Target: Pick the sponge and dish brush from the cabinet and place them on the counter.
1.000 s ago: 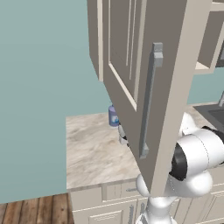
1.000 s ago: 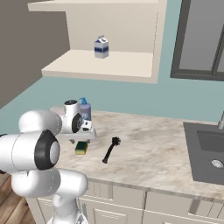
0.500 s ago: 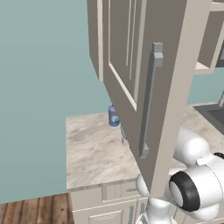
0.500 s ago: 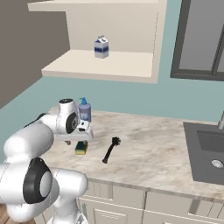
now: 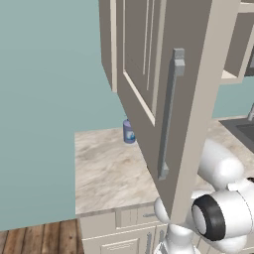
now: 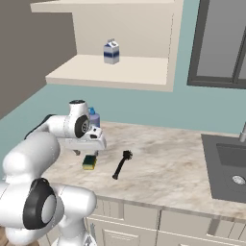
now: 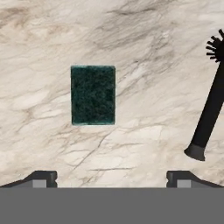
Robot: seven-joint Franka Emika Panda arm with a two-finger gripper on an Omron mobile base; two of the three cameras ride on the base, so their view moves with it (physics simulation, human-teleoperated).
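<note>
Gripper (image 6: 86, 153) spread wide, gripping nothing, poised above the counter (image 6: 163, 163). Sponge (image 7: 93, 95) flat on the marbled slab, dark green face up, directly below the parted fingertips (image 7: 43, 177). Dish brush (image 7: 210, 105) lying beside it, black, apart from the sponge. Blue soap bottle (image 6: 94, 117) behind by the wall. Cabinet (image 5: 163, 99) door swung open, milk carton (image 6: 111, 52) on the shelf.

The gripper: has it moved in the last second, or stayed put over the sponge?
Yes. The gripper has shifted slightly, and is still above the sponge.
</note>
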